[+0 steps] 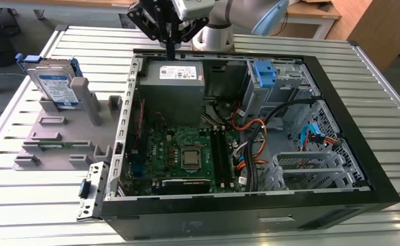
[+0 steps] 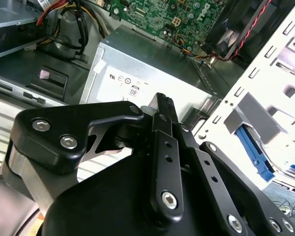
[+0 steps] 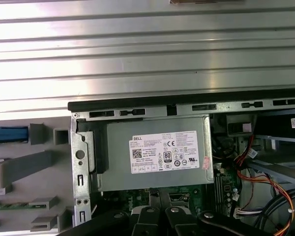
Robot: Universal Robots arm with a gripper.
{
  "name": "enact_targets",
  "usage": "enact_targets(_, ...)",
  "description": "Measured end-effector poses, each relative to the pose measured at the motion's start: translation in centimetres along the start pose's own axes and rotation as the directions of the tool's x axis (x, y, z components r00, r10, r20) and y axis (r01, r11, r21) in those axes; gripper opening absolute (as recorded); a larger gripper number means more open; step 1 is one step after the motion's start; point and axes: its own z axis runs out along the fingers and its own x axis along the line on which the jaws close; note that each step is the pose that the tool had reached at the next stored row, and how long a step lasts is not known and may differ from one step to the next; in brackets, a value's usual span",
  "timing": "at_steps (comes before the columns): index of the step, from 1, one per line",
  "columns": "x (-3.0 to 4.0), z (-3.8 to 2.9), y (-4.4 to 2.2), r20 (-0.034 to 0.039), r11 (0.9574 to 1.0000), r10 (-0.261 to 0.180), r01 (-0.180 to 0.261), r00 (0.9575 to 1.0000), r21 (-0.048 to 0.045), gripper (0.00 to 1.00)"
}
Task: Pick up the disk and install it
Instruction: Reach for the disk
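The disk (image 1: pixel 55 86) stands upright in a grey holder (image 1: pixel 56 138) at the exterior view's left, outside the open computer case (image 1: pixel 363 169). Its white-and-blue label faces the camera, and blue rails run along its sides. One blue rail edge (image 3: pixel 7 134) appears in the first wrist view. My gripper (image 1: pixel 171 55) hangs over the far rim of the case, above the grey power-supply box (image 1: pixel 174 87), well to the exterior view's right of the disk. Its black fingers (image 2: pixel 163 103) are pressed together with nothing between them.
Inside the case lie a green motherboard (image 1: pixel 186 151), orange and black cables (image 1: pixel 251 138) and a metal drive cage with a blue latch (image 1: pixel 265 74). The grey holder has several upright posts. Everything rests on a slatted metal table (image 1: pixel 22 205).
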Motion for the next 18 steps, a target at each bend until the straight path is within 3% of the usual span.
enact_targets(18,0.58,0.01,0.04,0.0001,1.0,0.0,0.0,1.0,-0.0001,0.11)
